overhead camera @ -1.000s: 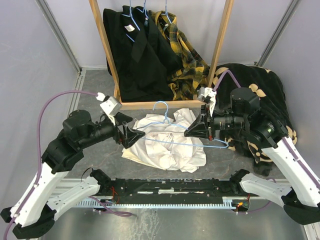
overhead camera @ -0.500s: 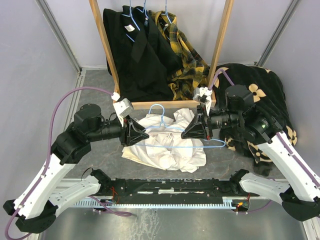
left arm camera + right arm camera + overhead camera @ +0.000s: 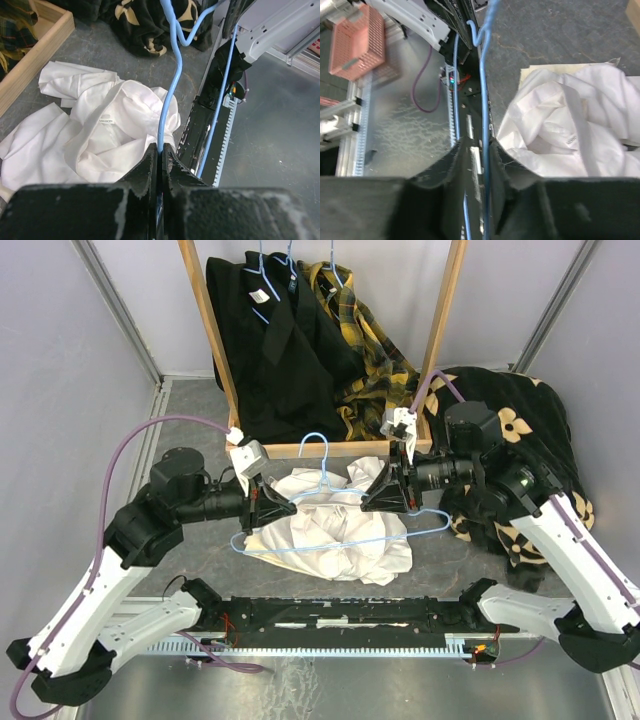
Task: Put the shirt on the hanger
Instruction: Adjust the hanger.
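Wooden rack (image 3: 300,450) is standing at the back of the table (image 3: 190,435), carrying black garments (image 3: 280,350) and one yellow-and-black plaid garment (image 3: 375,360). Three blue hooks are showing at its top, but the black pieces are merging and I cannot count them. A pink basket (image 3: 360,42) is sitting past the near rail (image 3: 330,615), its contents not visible. One shirt (image 3: 335,530) is lying crumpled on the table between the rack's base board and the rail, with a cream cloth (image 3: 532,72) peeking out beneath it. One hanger (image 3: 166,107) is hanging in the air just above the shirt, slung between the two arms. The left gripper (image 3: 160,150) is pinching the hanger's wire with its fingers pressed together. The right gripper (image 3: 476,145) is standing slightly spread, the wire running through the gap without being squeezed. One dark flowered blanket (image 3: 520,420) is crowding the right side under the right arm. Bare grey tabletop is showing left of the shirt, out to the wall.
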`<state>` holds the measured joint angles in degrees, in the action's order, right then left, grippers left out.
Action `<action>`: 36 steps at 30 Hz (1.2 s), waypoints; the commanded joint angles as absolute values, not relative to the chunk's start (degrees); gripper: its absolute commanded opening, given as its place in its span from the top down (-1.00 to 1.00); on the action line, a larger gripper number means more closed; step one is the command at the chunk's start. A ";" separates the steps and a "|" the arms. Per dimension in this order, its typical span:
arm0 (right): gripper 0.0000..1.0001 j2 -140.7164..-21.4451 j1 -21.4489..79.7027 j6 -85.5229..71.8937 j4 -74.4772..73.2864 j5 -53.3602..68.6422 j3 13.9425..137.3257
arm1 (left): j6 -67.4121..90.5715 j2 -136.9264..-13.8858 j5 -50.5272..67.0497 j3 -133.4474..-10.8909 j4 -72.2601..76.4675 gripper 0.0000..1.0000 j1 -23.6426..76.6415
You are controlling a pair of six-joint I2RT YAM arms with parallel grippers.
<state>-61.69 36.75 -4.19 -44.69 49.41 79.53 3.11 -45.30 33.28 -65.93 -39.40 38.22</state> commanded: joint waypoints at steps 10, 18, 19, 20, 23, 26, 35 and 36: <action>0.05 -73.08 37.15 3.54 -59.70 45.70 94.76 | -3.26 -48.93 28.15 -69.02 -38.97 0.95 38.24; -0.12 -75.90 38.40 4.14 -56.64 48.32 94.64 | -11.67 -45.43 23.29 -68.54 -35.56 0.95 38.23; -0.13 -75.84 38.53 4.13 -55.60 48.07 94.50 | -12.29 -45.87 23.82 -69.08 -36.04 0.95 38.23; -0.13 -75.90 38.61 4.13 -54.51 47.95 94.44 | -12.87 -46.75 24.61 -69.65 -36.63 0.95 38.25; -0.08 -76.12 38.89 4.58 -52.52 47.50 95.25 | -13.50 -48.18 26.42 -70.65 -37.75 0.95 38.31; -0.06 -74.84 38.94 5.73 -51.01 48.80 95.95 | -13.41 -48.36 27.61 -70.53 -37.66 0.95 38.32; -0.45 -63.45 38.96 2.92 -37.83 36.41 88.79 | -12.46 -47.38 27.12 -69.57 -37.45 0.95 38.32; -0.47 -64.02 38.94 3.01 -38.74 35.82 89.42 | -12.41 -47.37 27.46 -69.46 -37.46 0.95 38.32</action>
